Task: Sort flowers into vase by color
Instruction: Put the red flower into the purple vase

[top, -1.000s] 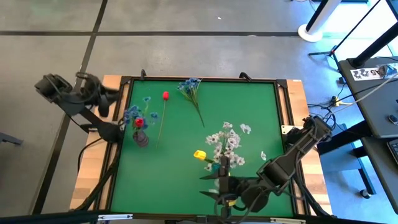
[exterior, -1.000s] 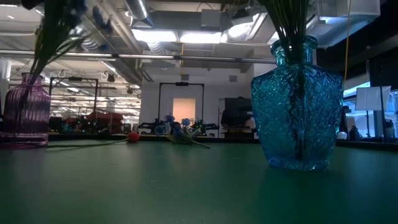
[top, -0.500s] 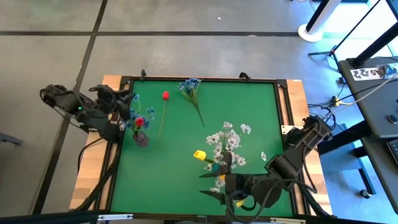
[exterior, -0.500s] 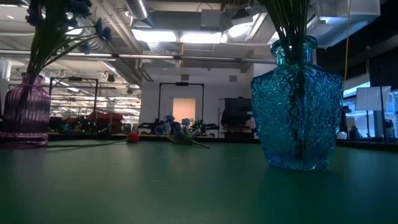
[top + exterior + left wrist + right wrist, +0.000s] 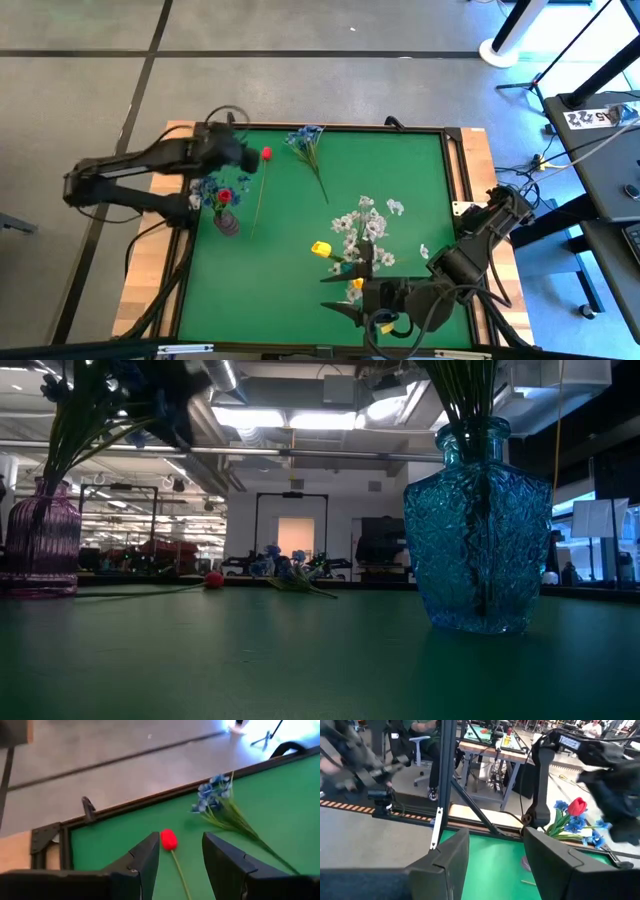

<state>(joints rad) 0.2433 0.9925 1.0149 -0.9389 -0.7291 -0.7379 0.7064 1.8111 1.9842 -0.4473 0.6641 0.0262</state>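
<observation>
Your left arm has swung in from the table's left edge: a second ago it sat folded outside the mat beside the purple vase (image 5: 227,222), and now the left gripper (image 5: 244,158) reaches over the upper left of the green mat (image 5: 400,200), just beside the loose red tulip (image 5: 266,154). In the left wrist view its fingers stand spread and empty, with the red bud (image 5: 168,840) showing in the gap between them, so you look lined up for that stem next. The purple vase at mid-left already holds blue sprigs and a red bloom. The blue sprig (image 5: 307,140) lies untouched near the top centre of the mat, well apart from both vases. Your right gripper (image 5: 352,297) has risen a little; it waits at the lower centre with its fingers parted and nothing between them, beside the blue glass vase (image 5: 478,525), which carries the white blossoms (image 5: 365,228) and a yellow bud (image 5: 320,248). Two stems seem left to sort.
</observation>
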